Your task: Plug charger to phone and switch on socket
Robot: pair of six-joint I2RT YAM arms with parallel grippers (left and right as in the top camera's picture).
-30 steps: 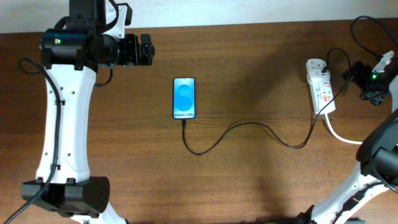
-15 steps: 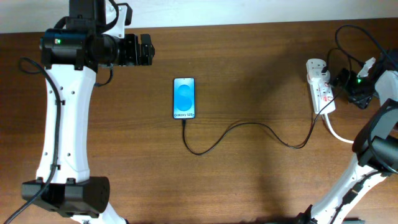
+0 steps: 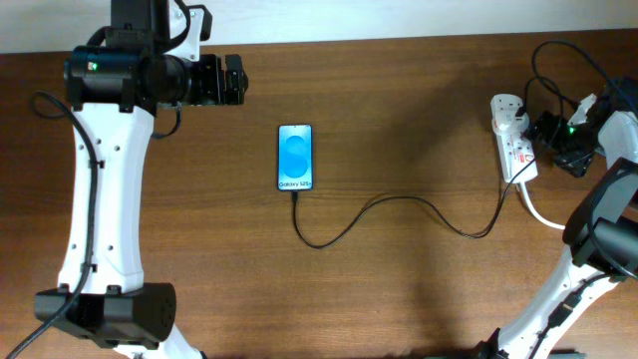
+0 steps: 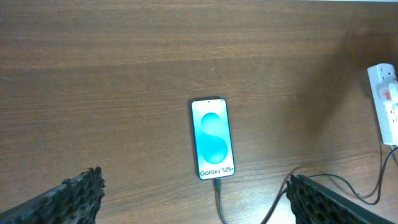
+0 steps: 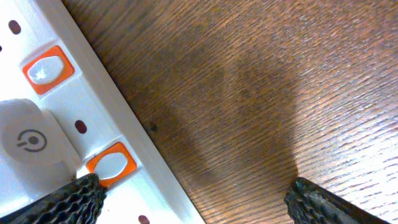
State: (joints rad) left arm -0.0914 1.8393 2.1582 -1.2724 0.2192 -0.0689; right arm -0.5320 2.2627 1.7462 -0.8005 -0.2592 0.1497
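Status: phone (image 3: pixel 295 158) lies flat on the desk (image 3: pixel 419 100), left of centre, screen lit blue. The charger (image 3: pixel 399 199) has its tip seated in the phone's bottom edge. Its cable loops down, then runs right to the socket (image 3: pixel 513 140).

The socket sits at the desk's right edge with its thick white cord (image 3: pixel 543 214) trailing off the lower end. In the right wrist view, a white plug body (image 5: pixel 28 140) with a power symbol sits in the socket between two orange switches (image 5: pixel 111 165).

Right fingers (image 5: pixel 71 199) are spread wide. One tip is over the socket just beside the lower switch; can't tell if it touches. The other is over bare desk.

Left fingers (image 4: pixel 78 196) are also spread wide, holding nothing, up-left of the phone and well apart from it.
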